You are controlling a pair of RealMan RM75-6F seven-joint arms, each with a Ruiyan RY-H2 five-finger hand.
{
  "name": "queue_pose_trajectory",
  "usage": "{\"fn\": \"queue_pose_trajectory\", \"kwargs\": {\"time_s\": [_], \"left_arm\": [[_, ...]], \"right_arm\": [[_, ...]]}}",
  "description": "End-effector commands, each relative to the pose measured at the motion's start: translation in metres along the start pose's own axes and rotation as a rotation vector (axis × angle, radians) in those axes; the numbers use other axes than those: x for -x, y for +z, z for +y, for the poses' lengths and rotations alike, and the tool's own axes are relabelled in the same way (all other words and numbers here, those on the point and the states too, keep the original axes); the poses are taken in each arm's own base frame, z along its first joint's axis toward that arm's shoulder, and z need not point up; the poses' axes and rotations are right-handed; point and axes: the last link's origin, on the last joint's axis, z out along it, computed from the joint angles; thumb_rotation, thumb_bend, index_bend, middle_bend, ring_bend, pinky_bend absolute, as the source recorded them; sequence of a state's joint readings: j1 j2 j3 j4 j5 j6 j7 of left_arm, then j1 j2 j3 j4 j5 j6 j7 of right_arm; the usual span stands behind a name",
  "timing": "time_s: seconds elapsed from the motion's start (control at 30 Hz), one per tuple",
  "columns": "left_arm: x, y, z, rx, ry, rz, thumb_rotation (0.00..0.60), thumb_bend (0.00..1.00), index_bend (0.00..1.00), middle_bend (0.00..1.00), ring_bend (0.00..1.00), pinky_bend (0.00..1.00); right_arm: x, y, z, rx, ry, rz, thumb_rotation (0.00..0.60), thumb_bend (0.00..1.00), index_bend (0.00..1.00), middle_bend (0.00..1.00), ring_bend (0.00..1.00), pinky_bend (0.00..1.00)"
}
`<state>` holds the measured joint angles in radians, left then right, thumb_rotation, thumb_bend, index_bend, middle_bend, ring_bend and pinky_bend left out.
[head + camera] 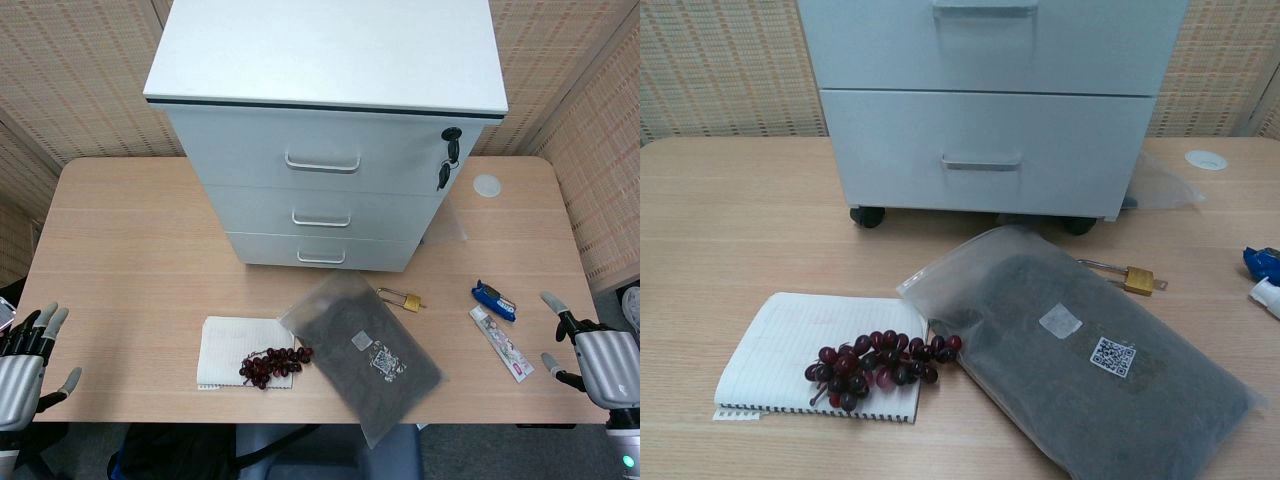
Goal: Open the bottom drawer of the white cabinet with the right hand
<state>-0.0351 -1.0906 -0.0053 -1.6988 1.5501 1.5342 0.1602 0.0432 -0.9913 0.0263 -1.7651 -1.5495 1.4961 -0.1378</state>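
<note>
The white cabinet [330,110] stands at the back middle of the table, all three drawers closed. Its bottom drawer [322,252] has a silver handle [321,258]; in the chest view that drawer [985,155] and handle [982,162] face me just above the table. My right hand [590,352] hovers at the table's front right corner, fingers spread, holding nothing, far from the drawer. My left hand [25,355] sits at the front left edge, also spread and holding nothing. Neither hand shows in the chest view.
A frosted bag of dark material [362,352] lies in front of the cabinet, beside a notebook [240,352] topped with dark grapes [272,365]. A brass padlock [405,298], a blue object [493,298] and a white tube [502,342] lie to the right. Keys [447,160] hang from the top drawer's lock.
</note>
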Motion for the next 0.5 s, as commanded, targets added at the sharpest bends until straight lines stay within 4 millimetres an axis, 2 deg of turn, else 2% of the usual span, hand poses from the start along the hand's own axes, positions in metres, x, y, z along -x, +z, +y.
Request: {"fn": "queue_pose_trajectory", "kwargs": {"time_s": [0.03,0.33,0.43,0.5], "left_arm": [[0.000,0.000,0.000,0.000,0.000,0.002,0.600,0.29,0.00,0.00,0.01,0.13],[0.001,0.001,-0.001,0.001,0.001,0.018,0.600,0.29,0.00,0.00,0.01,0.13],[0.001,0.001,-0.002,0.000,0.001,0.020,0.600,0.29,0.00,0.00,0.01,0.13],[0.001,0.002,-0.002,0.001,0.001,0.021,0.600,0.29,0.00,0.00,0.01,0.13]], "right_arm": [[0.000,0.001,-0.002,-0.008,-0.003,-0.003,0.600,0.19,0.14,0.52,0.53,0.60],[0.002,0.007,-0.011,-0.048,-0.009,-0.015,0.600,0.19,0.14,0.51,0.51,0.59],[0.002,0.009,-0.015,-0.060,-0.013,-0.023,0.600,0.19,0.14,0.49,0.47,0.54],[0.003,0.011,-0.018,-0.068,-0.012,-0.029,0.600,0.19,0.14,0.45,0.39,0.47]]}}
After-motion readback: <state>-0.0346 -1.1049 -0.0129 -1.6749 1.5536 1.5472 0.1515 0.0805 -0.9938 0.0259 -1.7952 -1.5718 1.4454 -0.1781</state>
